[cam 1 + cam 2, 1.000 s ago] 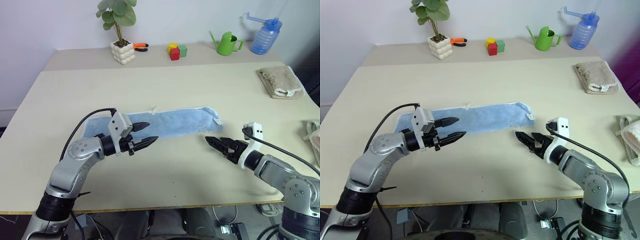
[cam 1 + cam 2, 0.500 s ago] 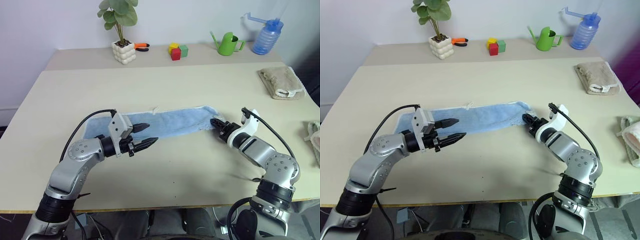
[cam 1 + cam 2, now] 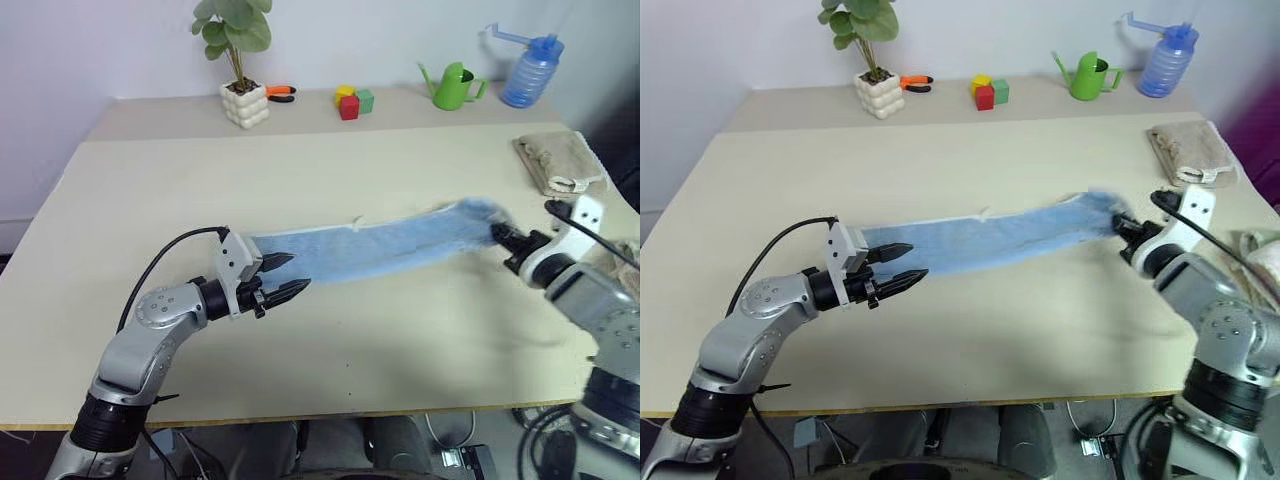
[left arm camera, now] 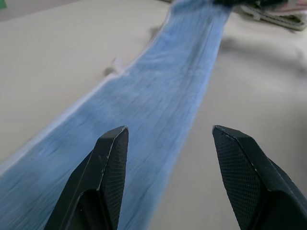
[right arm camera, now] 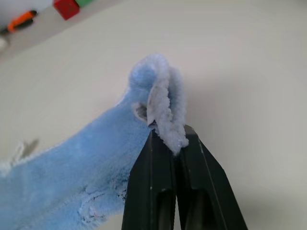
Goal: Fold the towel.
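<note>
Since a second ago the right gripper [image 5: 168, 139] has clamped onto the towel's [image 3: 370, 248] end and pulled it up and away toward the beige towel [image 3: 561, 162], so the blue strip now stretches taut across the table [image 3: 330, 170], its held end lifted off the surface. At the towel's other end the left gripper [image 3: 282, 278] hovers with its fingers spread apart, holding nothing. Behind the towel, along the table's far edge, a white pot [image 3: 245, 103] holds a green plant [image 3: 235, 28]; contents of the green watering can [image 3: 456, 86] and blue bottle [image 3: 530, 72] cannot be told.
</note>
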Robot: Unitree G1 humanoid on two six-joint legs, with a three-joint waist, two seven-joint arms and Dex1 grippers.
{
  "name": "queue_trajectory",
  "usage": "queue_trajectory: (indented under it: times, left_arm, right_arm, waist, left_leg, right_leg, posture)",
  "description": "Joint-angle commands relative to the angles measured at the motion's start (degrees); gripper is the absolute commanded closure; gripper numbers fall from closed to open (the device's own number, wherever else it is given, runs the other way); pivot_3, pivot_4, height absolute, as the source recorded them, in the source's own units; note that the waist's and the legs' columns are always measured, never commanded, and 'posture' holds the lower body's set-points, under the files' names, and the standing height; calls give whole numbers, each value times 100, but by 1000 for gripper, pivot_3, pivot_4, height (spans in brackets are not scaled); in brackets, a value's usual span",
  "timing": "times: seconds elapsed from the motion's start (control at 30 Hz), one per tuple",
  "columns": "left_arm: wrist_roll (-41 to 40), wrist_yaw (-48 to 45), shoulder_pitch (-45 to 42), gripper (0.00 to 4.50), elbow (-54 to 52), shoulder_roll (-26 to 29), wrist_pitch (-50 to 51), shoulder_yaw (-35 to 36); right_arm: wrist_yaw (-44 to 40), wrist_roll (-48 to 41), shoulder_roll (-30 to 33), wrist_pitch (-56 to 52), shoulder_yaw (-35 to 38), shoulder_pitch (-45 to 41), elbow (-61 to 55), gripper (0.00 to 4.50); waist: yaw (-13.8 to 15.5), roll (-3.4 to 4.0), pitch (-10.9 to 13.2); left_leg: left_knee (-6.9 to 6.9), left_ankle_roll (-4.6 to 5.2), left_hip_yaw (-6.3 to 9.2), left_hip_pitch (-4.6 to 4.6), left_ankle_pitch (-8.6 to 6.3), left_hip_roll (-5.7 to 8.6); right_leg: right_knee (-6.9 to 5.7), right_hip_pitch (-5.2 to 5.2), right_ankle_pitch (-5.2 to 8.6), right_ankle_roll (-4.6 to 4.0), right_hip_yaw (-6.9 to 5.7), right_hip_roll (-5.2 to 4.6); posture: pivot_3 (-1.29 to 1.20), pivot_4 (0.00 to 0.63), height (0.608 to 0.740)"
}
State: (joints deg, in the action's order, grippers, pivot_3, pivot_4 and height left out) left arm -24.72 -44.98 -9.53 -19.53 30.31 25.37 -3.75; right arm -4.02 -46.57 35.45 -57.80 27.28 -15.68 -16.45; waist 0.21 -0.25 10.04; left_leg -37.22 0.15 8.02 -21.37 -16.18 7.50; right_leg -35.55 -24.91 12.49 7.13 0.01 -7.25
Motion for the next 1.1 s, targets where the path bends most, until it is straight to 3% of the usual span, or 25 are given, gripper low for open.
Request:
queue_trajectory:
  times: [0.03, 0.13, 0.2, 0.3, 0.5, 0.63, 0.73, 0.87, 0.97, 1.07, 1.1]
  left_arm:
    - [70, -28, -150, 1693, 60, -48, -193, -3]
    - [101, -50, -190, 1693, 130, -74, -226, -4]
    - [121, -39, -207, 1693, 145, -91, -251, -11]
    - [146, -8, -197, 1693, 124, -116, -245, -11]
    - [177, 131, -68, 1693, 0, -140, -206, 73]
    - [159, 220, 36, 1693, -91, -138, -182, 83]
    - [162, 256, 118, 1693, -137, -123, -171, 92]
    - [150, 300, 190, 1693, -143, -96, -147, 136]
    - [87, 352, 245, 1693, -147, -99, -90, 213]
    - [-9, 419, 316, 1693, -176, -130, -12, 301]
    - [-58, 469, 340, 1693, -187, -155, 44, 344]
  right_arm:
    - [-1035, 688, 617, 774, -1011, -25, -705, 4428]
    - [-1628, 1163, 938, 1211, -1774, 11, -980, 4428]
    - [-1940, 1733, 1017, 1489, -2724, -119, -1069, 4428]
    - [-2064, 2382, 696, 1713, -3752, -327, -830, 4428]
    - [-2161, 2890, 97, 1838, -4314, -421, -475, 4428]
    - [-2424, 2765, -15, 1715, -4141, -420, -448, 4428]
    - [-2706, 2574, 69, 1701, -3869, -300, -653, 3179]
    - [-3043, 2125, 91, 1879, -3171, -68, -1041, 1179]
    - [-3226, 1659, 9, 1796, -2658, 26, -1187, 1179]
    - [-3070, 1521, -171, 1683, -2395, -133, -917, 2168]
    - [-2996, 1680, -200, 1754, -2454, -217, -742, 2722]
  waist:
    - [-28, 0, 0]
    - [-27, -2, 0]
    - [2, -3, 1]
    - [18, -5, 1]
    - [67, -6, 2]
    - [56, -7, 1]
    - [56, -7, 1]
    - [60, -7, 1]
    - [61, -7, 1]
    - [47, -7, 1]
    - [43, -7, 1]
  left_leg:
    - [-1, 0, -2, 0, 0, -14]
    - [1, -2, -2, -1, 0, -23]
    - [0, -4, -2, -3, -1, -23]
    - [-2, -5, -3, -4, -1, -22]
    - [-6, -13, 1, -10, 3, -19]
    - [-5, -8, 1, -9, 0, -19]
    - [-2, -8, 2, -9, 0, -21]
    - [-2, -8, 2, -8, -1, -21]
    - [-2, -7, 2, -9, -1, -21]
    - [-2, -7, 2, -6, -1, -24]
    - [-1, -7, 2, -5, -1, -24]
  right_leg:
    - [10, 4, -4, -6, 0, 13]
    - [18, 3, -5, -7, 0, 22]
    - [25, 4, -6, -8, 0, 22]
    - [32, 5, -14, -6, 1, 22]
    - [38, 3, -18, -5, 3, 21]
    - [40, 3, -22, -6, 3, 22]
    - [40, 3, -22, -6, 3, 24]
    - [40, 4, -22, -6, 3, 24]
    - [40, 4, -23, -6, 3, 24]
    - [40, 6, -23, -7, 3, 26]
    - [40, 5, -23, -8, 3, 27]
  posture:
    - [0, 150, 733]
    - [0, 150, 733]
    - [0, 150, 733]
    - [0, 150, 733]
    - [0, 150, 733]
    - [0, 150, 733]
    - [0, 150, 733]
    - [0, 150, 733]
    - [0, 150, 733]
    - [0, 150, 733]
    - [0, 150, 733]
